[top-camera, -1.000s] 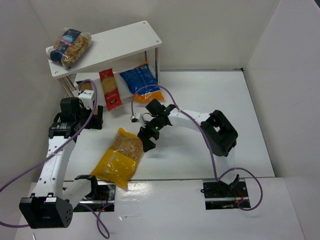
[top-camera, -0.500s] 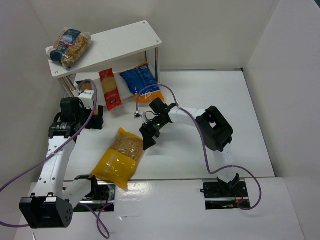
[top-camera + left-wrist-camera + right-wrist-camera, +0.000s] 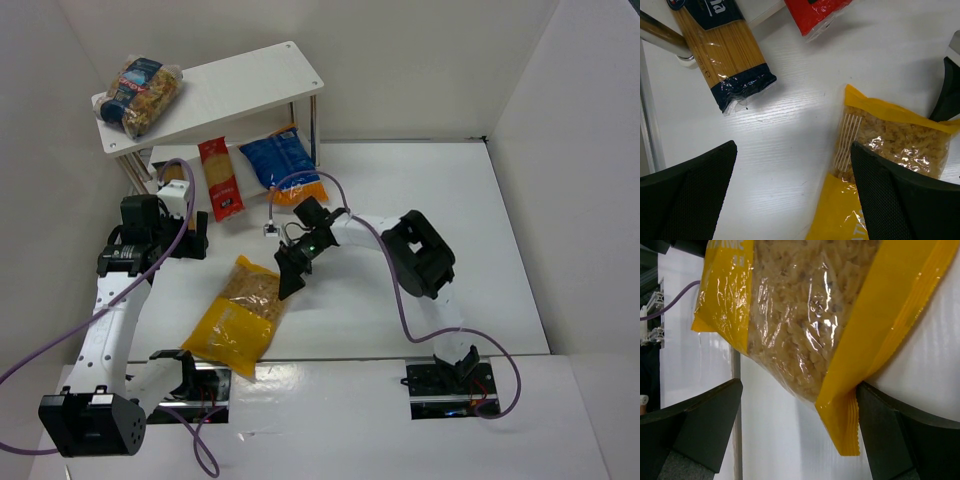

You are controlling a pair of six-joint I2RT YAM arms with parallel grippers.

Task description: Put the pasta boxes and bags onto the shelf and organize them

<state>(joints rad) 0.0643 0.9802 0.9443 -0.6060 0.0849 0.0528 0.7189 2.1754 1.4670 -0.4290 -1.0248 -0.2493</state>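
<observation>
One view shows bag (image 3: 140,93) atop shelf (image 3: 250,80).

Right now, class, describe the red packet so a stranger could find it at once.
Start at the shelf in the far left corner. Beneath its top board lies the red packet, left of the blue bag. It is slim and red; the bag is wider.

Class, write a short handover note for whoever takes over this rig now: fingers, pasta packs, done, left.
Left gripper: fingers open, empty, hovering near the shelf front.
Right gripper: fingers open astride a corner of the yellow bag, not gripping.
Top tier: clear bag. Lower level, sticking out the front: red packet, blue-and-orange bag, slim tan pack.
Done: four packs at the shelf. To do: shelve the yellow bag lying on the table, perhaps tidy the lower row.
</observation>
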